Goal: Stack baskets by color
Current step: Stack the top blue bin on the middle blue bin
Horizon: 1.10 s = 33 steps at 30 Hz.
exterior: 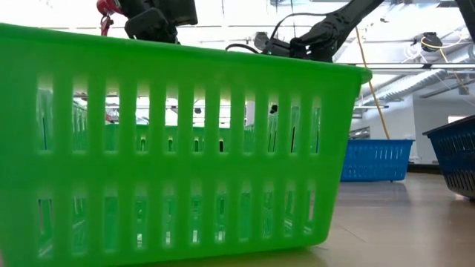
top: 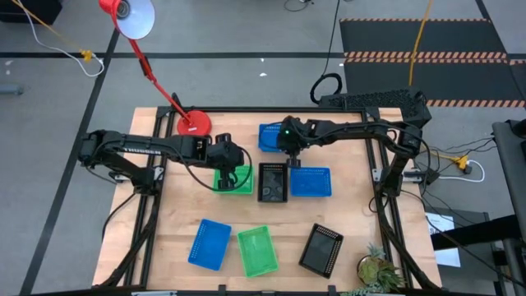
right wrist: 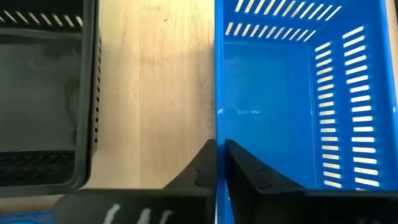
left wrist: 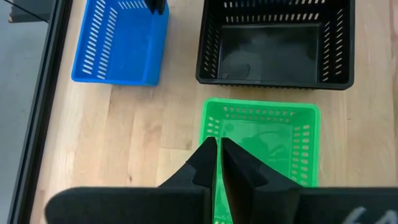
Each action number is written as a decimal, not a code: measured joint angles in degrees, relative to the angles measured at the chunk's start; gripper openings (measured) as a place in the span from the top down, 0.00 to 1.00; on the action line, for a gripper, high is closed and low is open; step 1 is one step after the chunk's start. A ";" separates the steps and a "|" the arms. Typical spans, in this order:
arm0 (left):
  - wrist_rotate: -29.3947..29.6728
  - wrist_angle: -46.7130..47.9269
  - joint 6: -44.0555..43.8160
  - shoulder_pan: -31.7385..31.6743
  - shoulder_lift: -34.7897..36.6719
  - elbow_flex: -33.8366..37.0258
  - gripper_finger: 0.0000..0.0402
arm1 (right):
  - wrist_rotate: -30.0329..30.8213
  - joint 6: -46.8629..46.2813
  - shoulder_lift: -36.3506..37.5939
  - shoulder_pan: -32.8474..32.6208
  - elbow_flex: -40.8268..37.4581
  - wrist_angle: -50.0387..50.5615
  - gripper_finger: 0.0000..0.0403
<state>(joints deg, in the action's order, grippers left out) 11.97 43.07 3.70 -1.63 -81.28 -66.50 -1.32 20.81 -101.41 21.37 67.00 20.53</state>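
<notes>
My left gripper (top: 230,163) is shut on nothing, above a green basket (top: 236,181) left of the table's middle. My right gripper (top: 288,146) is shut on a blue basket (top: 269,136) near the far edge. Between them a black basket (top: 273,182) stands on the table, with a second blue basket (top: 311,182) to its right. Along the near edge lie a blue basket (top: 209,244), a green basket (top: 257,251) and a black basket (top: 320,248). The near green basket (exterior: 171,148) fills most of the low view. My left gripper hovers over the green basket near its far long wall (left wrist: 209,127), with nothing between the fingers. The fingers slant down from the table's left. The basket stands on the table. My right gripper pinches the blue basket's near wall (right wrist: 216,118), one finger outside and one inside. The fingers slant down from the table's right. The basket sits level and mouth up; whether it is off the table cannot be told.
A red lamp base (top: 194,123) stands at the far left, its arm reaching out beyond the table. A small plant (top: 378,271) sits at the near right corner. Black frame rails (top: 386,205) run along the table's sides. Bare wood shows between the two rows of baskets.
</notes>
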 joint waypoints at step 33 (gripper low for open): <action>-0.02 0.02 0.02 1.81 0.00 0.02 0.94 | 4.54 -0.24 6.26 -1.75 -2.58 0.02 0.99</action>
<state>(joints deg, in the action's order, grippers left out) 11.94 43.09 3.72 0.19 -81.28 -66.48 3.22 20.57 -95.15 19.62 64.42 20.55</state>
